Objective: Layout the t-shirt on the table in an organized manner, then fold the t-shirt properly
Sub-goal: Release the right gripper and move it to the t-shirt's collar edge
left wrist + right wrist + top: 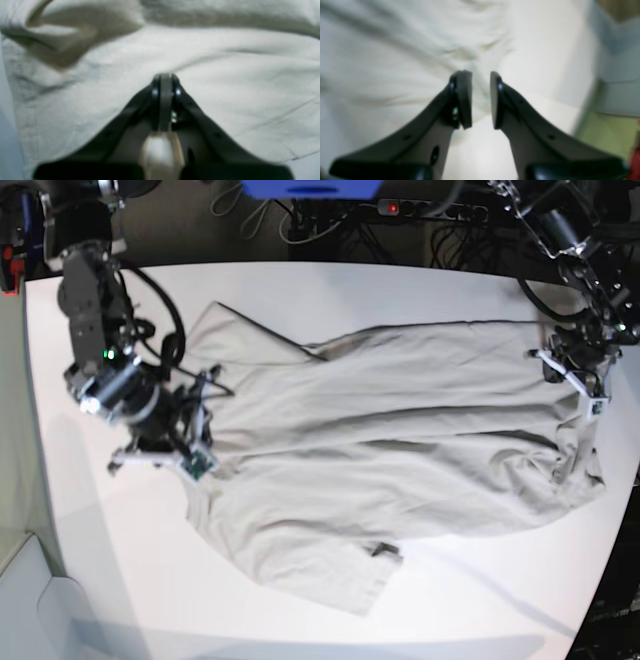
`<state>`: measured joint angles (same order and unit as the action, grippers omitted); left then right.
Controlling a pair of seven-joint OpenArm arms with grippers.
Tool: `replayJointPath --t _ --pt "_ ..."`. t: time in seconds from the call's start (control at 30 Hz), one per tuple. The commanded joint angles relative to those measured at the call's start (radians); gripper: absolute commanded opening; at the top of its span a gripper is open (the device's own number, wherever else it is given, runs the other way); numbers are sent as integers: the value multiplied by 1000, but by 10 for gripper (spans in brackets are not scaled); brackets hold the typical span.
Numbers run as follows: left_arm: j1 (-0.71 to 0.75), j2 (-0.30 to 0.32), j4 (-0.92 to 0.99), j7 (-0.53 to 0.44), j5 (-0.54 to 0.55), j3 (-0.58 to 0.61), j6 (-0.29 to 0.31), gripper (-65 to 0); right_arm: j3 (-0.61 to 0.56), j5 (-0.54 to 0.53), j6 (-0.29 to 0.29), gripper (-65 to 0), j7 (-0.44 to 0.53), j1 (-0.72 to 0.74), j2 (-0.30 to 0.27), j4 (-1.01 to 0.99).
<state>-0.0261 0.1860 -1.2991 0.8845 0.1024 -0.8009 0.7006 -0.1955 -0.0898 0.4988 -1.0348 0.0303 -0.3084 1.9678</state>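
In the left wrist view, the left gripper [165,82] was clenched, apparently pinching the t-shirt [225,87] filling the frame. In the right wrist view, the right gripper [481,100] stood parted over cloth. In the base view, the shirt lay spread across the middle of the table [420,290].

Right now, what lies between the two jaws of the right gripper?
In the right wrist view the right gripper has its jaws apart, and the gap shows wrinkled cloth of the t-shirt behind it; lower down, the white table. Whether they touch the cloth is unclear.
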Motion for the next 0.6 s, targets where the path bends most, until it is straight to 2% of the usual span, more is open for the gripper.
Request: replayJointPath --t 0.0,0.13,0.27,0.37,0.57 --pt "4 13 -4 28 -25 -1 -2 -647 11 12 -4 -487 8 -28 -5 31" --pt "7 13 -4 28 -23 -1 -2 -647 8 12 -5 -375 34 -197 36 34" --pt "7 13 -4 28 -23 -1 -2 -647 9 12 -10 -280 193 -352 53 35" --pt "8 11 -4 28 -23 -1 -2 -647 11 14 -19 -268 270 -425 54 31" --pt "8 10 -4 28 -23 -1 -2 -648 9 14 -127 -268 376 -458 48 -60"
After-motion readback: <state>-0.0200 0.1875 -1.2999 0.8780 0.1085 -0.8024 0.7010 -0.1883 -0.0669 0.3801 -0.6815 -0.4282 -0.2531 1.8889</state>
